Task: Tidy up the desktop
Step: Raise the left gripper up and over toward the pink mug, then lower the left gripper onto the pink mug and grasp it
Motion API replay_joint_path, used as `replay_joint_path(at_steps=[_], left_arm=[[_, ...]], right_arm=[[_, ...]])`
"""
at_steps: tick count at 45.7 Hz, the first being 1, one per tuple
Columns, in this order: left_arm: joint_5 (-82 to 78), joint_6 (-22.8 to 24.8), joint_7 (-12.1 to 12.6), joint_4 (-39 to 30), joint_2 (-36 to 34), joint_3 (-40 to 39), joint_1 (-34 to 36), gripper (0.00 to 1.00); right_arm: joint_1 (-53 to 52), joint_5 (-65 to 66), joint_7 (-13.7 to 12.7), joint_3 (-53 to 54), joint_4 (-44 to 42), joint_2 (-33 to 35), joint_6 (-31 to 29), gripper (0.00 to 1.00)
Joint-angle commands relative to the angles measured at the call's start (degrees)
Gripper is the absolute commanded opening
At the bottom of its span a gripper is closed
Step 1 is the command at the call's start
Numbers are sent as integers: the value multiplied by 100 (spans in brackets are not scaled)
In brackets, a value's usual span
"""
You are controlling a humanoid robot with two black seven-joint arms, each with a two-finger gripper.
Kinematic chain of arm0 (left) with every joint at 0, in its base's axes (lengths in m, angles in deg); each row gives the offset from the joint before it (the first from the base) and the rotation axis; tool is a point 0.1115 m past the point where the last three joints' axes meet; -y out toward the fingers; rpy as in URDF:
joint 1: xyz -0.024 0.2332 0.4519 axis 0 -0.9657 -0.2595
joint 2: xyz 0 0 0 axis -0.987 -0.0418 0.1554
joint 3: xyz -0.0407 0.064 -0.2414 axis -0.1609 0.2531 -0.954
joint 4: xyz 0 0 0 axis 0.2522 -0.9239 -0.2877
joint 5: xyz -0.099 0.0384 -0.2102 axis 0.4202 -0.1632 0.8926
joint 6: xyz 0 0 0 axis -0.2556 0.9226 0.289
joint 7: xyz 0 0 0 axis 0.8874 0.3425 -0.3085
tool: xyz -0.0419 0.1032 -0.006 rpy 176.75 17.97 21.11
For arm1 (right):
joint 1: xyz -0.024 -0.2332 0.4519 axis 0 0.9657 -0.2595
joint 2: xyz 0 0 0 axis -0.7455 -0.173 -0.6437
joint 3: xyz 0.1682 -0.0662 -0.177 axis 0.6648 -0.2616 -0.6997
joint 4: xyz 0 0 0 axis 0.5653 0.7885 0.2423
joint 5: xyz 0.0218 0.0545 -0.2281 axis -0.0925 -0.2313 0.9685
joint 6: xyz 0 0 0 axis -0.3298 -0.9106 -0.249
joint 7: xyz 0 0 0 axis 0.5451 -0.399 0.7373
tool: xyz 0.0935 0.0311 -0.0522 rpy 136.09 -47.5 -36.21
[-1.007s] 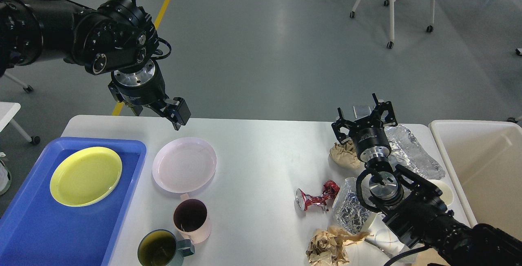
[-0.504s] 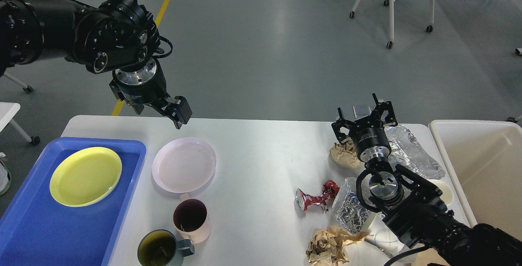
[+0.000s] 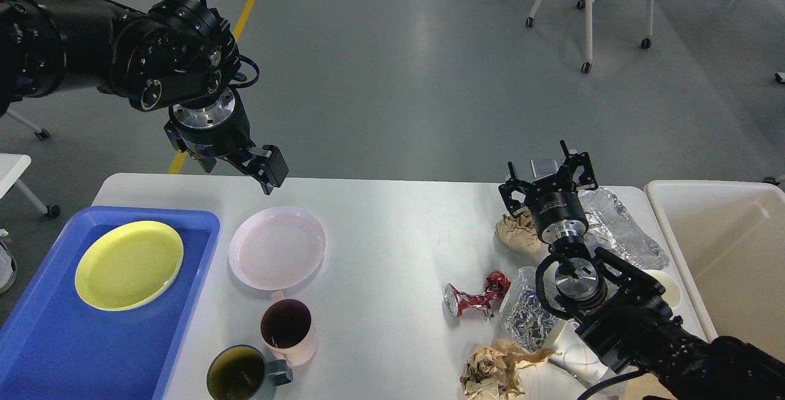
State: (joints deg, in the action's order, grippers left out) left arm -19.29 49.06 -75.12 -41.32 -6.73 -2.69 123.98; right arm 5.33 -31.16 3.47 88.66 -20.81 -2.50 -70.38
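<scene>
left gripper (image 3: 268,174) above desktop (image 3: 392,234)

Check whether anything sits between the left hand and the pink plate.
Nothing visible does. The left hand hangs over the far rim of the pink plate, with the blue tray close by on the left. The mugs sit on the plate's near side.

You saw the table (image 3: 392,234) as a wide white rectangle with rounded corners, its smooth top faintly glossy. It lay flat and level across the lower part of the head view, its far edge running straight from left to right against the grey floor. Its middle stretch was bare, while both ends were crowded with things
</scene>
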Motion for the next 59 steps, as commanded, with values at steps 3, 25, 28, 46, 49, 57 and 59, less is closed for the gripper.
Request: replay_joint_path(at_steps=[3, 25, 28, 46, 49, 57, 59], left_arm=[[0, 0, 0, 0, 5, -2, -28, 100], [0, 0, 0, 0, 119, -46, -301, 100], [0, 0, 8, 0, 119, -46, -406, 100], [0, 597, 9, -395, 198, -125, -670, 100], [0, 615, -9, -421, 216, -169, -766, 100], [0, 833, -27, -905, 330, -187, -863, 100], [0, 833, -18, -922, 339, -187, -872, 100]], right_arm=[[0, 0, 2, 0, 9, 0, 0, 100], [0, 0, 2, 0, 9, 0, 0, 100], [0, 0, 2, 0, 9, 0, 0, 100], [0, 0, 2, 0, 9, 0, 0, 100], [0, 0, -7, 0, 9, 0, 0, 100], [0, 0, 2, 0, 9, 0, 0, 100], [0, 0, 2, 0, 9, 0, 0, 100]])
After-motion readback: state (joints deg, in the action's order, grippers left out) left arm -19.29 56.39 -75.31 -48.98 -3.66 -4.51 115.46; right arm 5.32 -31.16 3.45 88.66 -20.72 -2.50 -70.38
